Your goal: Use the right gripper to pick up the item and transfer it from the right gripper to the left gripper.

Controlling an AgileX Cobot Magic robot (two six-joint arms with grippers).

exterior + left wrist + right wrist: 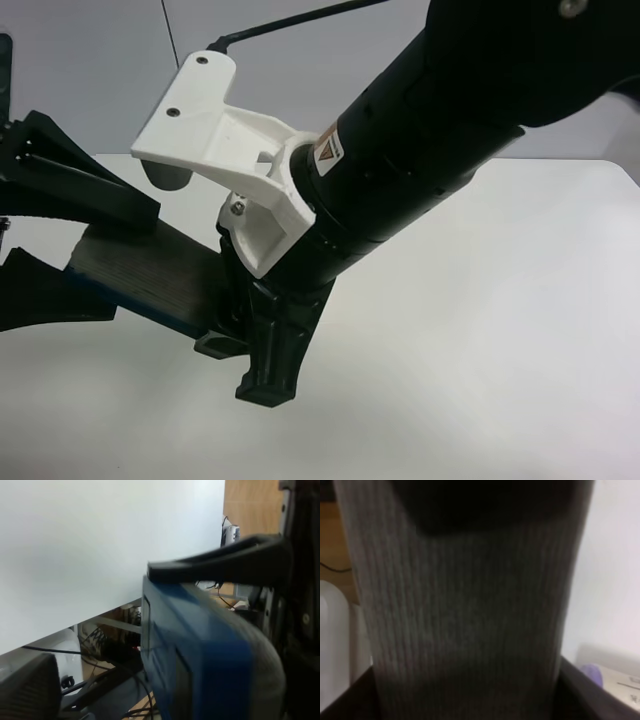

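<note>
The item (165, 275), a flat block with a dark grey felt top and a blue base, is held in the air above the white table (480, 330). My right gripper (240, 330), on the thick black arm with the white wrist bracket, is shut on one end of it. The felt top fills the right wrist view (470, 610). My left gripper (125, 262) is open, with its two fingers on either side of the item's other end. In the left wrist view, one finger (220, 562) lies along the item's blue base (200, 655) and the other finger (30, 685) stands well apart.
The right arm crosses the exterior high view from the top right and hides much of the table. A cream-labelled roll with a purple end (592, 674) shows low in the right wrist view. Cables and a wooden floor (250, 510) show behind the item in the left wrist view.
</note>
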